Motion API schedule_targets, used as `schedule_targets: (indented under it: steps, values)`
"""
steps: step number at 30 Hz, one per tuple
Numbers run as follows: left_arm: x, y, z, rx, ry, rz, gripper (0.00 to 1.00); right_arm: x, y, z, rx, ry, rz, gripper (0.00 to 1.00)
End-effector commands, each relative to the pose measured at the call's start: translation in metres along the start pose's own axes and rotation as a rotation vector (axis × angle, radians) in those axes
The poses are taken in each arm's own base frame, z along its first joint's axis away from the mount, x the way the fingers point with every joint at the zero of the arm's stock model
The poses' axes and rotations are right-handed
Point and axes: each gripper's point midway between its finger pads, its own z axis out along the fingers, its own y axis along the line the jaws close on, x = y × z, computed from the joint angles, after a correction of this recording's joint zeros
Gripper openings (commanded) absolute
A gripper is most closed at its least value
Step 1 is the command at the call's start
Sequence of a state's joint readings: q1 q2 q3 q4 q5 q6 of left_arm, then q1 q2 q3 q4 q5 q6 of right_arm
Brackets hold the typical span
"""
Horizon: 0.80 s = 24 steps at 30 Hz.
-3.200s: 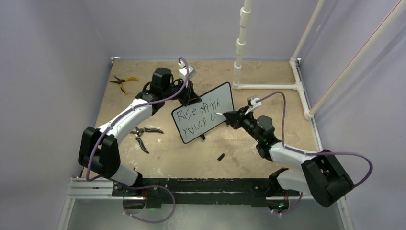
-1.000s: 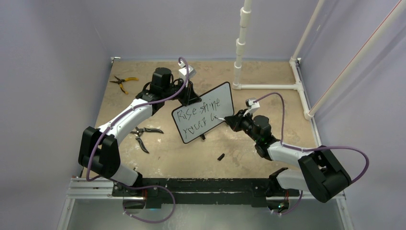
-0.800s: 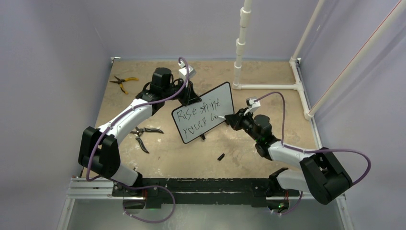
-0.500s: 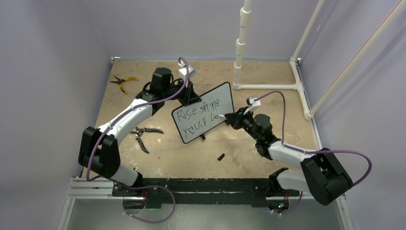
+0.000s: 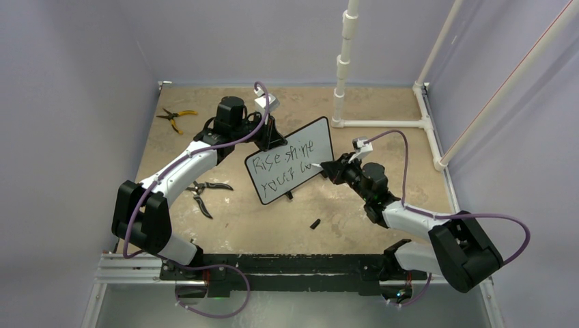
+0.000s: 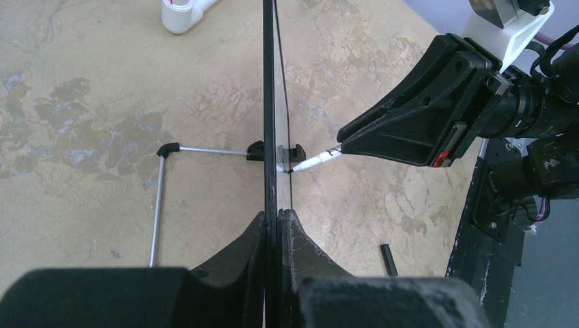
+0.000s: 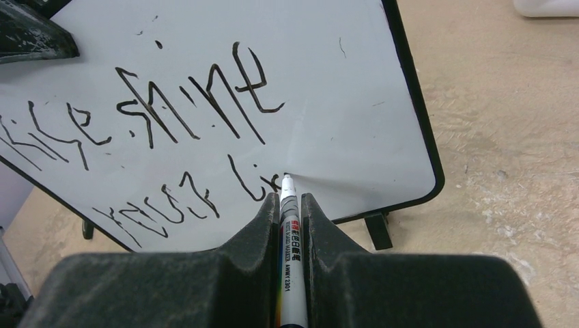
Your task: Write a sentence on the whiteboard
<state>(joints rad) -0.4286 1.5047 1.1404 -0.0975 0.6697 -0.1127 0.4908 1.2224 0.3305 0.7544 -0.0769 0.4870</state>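
Observation:
The whiteboard stands tilted mid-table, white with a thin black frame; it also shows in the right wrist view and edge-on in the left wrist view. The sentence reads "Rise shine" over "your li" in black marker. My left gripper is shut on the board's top edge. My right gripper is shut on a white marker, whose tip touches the board just right of "li".
A black marker cap lies on the table in front of the board. Dark pliers lie left of the board, yellow-handled pliers at the back left. A white pipe frame stands at the back right.
My right gripper has edged slightly down at the board's lower line, the marker tip staying on the board. The left arm and board have not moved.

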Motion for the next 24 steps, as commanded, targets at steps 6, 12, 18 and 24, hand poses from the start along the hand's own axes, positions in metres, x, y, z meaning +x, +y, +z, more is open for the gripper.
schedule_targets:
  steps: [6,12,18,24]
  values:
    - [-0.009,-0.020,-0.004,0.069,-0.028,0.028,0.00,0.022,-0.019,-0.003,0.082,0.051,0.048,0.00]
    - [-0.009,-0.021,-0.004,0.072,-0.029,0.029,0.00,0.029,-0.023,-0.008,0.093,0.063,0.065,0.00]
    - [-0.010,-0.021,-0.004,0.073,-0.031,0.030,0.00,0.029,-0.017,-0.003,0.059,0.065,0.060,0.00]
    - [-0.010,-0.021,-0.004,0.073,-0.032,0.030,0.00,0.021,-0.008,0.002,0.014,0.045,0.048,0.00]
